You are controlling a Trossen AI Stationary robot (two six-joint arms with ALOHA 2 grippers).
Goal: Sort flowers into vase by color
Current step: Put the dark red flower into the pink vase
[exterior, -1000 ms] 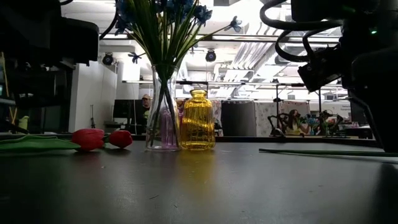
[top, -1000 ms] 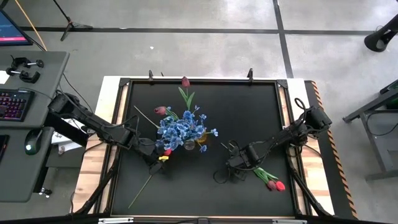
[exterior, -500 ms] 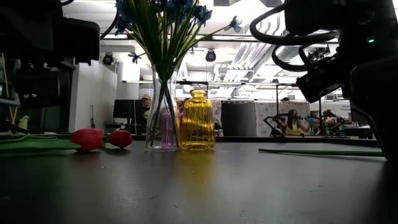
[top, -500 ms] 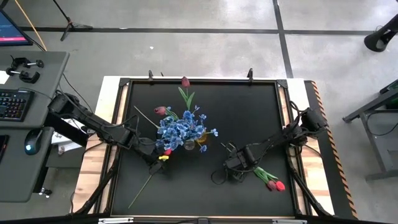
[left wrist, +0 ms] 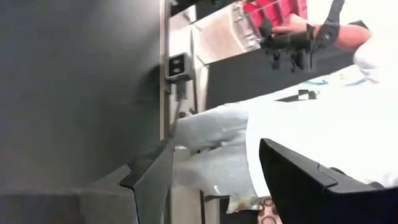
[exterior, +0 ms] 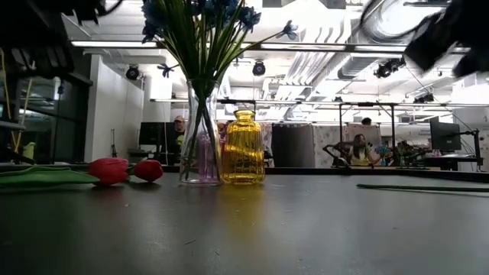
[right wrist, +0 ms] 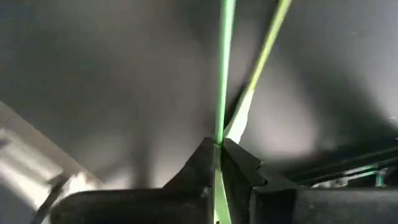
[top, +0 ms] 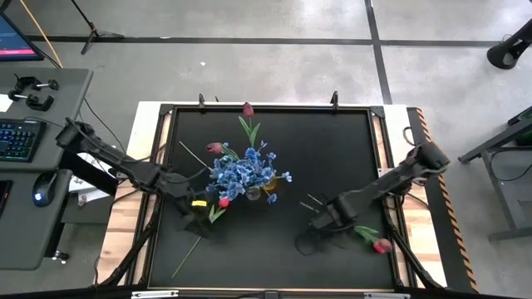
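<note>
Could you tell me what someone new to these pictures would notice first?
Probably the blue flowers bunched in a clear vase mid-table, with a yellow bottle close beside it. Next, the right gripper, its fingers shut on a thin green stem near the red tulips on the table's right.

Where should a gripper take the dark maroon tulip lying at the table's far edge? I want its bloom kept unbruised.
Grip the maroon tulip on its bare green stem, between bloom and leaves. It lies flat on the table, stem running toward the clear vase, so come straight down with fingers closing across the stem.
</note>
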